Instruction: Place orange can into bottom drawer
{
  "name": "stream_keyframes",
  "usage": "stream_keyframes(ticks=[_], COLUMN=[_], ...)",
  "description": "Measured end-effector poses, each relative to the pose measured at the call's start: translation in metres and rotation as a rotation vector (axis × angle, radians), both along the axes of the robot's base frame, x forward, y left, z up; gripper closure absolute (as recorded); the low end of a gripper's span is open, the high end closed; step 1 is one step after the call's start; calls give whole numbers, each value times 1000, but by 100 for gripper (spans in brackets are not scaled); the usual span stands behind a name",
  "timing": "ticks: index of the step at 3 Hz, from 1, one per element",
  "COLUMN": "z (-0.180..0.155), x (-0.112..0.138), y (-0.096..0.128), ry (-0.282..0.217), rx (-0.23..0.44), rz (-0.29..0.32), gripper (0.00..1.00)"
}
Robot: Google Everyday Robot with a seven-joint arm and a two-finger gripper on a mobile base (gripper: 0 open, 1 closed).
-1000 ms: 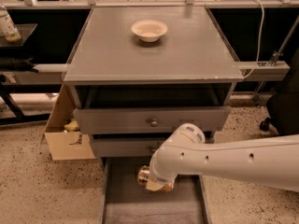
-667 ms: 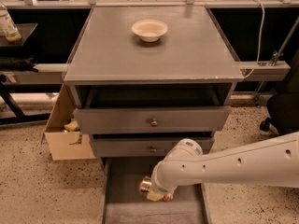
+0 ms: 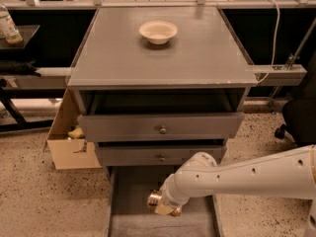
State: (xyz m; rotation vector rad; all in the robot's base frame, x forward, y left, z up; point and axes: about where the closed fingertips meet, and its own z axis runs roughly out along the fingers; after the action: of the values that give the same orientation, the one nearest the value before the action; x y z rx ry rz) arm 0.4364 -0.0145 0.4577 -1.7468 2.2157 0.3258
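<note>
The bottom drawer (image 3: 129, 191) is pulled out at the foot of the grey cabinet, a shallow grey tray with thin side walls. My white arm reaches in from the right. My gripper (image 3: 164, 207) hangs low over the drawer's floor, near its middle. The orange can (image 3: 155, 200) lies sideways in the gripper, its silver end facing left, copper body mostly hidden by the wrist. It sits just above or on the drawer floor; I cannot tell which.
A white bowl (image 3: 158, 31) stands on the cabinet top (image 3: 197, 58). Two upper drawers with round knobs (image 3: 162, 130) are partly pulled out above my arm. An open cardboard box (image 3: 69, 144) stands left of the cabinet. A bottle (image 3: 8, 27) sits far left.
My arm has lowered the can from just under the middle drawer front down into the bottom drawer.
</note>
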Motion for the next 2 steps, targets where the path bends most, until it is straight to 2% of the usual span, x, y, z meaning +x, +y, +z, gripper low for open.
stream_keyframes(ticks=[1,2], z=[-39,-75], x=[10,18], y=[-8,-24], ry=[-2,-30], rx=[128,245], rz=[-35,-75], gripper=[100,100])
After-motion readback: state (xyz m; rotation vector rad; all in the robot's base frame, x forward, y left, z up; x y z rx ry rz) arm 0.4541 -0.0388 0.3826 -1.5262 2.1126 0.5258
